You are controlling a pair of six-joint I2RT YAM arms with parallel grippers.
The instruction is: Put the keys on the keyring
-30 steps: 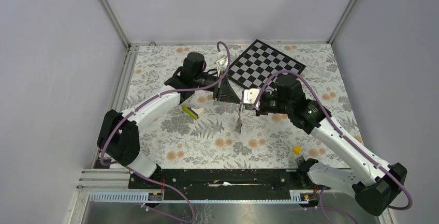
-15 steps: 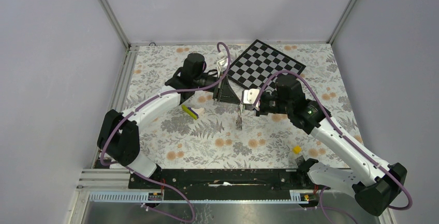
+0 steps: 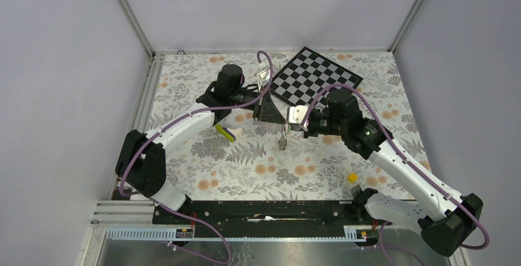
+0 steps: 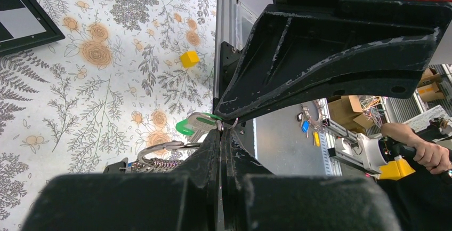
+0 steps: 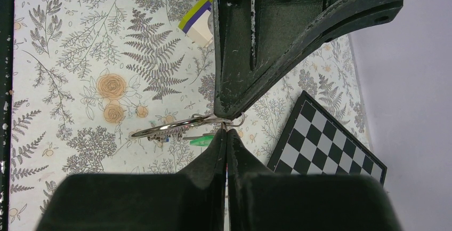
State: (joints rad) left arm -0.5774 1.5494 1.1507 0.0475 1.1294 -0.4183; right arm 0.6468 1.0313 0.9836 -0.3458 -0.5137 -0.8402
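Note:
Both grippers meet tip to tip above the table's middle, each shut on thin silver wire of the keyring. My left gripper (image 3: 279,118) (image 4: 222,129) has its jaws pressed together on the wire next to the green key (image 4: 187,126). My right gripper (image 3: 289,125) (image 5: 226,129) is shut the same way. The keyring (image 5: 170,127) (image 4: 160,148) shows edge-on beside the tips, with a short coiled chain and a blue bit on it. The green key (image 5: 205,141) hangs just under it. The bunch of keys (image 3: 282,141) dangles below the grippers, off the cloth.
A yellow-white-purple wedge block (image 3: 227,132) (image 5: 200,20) lies left of the grippers. A checkerboard (image 3: 316,75) (image 5: 325,140) lies behind them. A small yellow cube (image 3: 352,177) (image 4: 189,58) sits near the right arm's base. The floral cloth (image 3: 246,161) covers the table.
The hanging bunch of keys has swung a little. Both grippers stay shut at the same spot.

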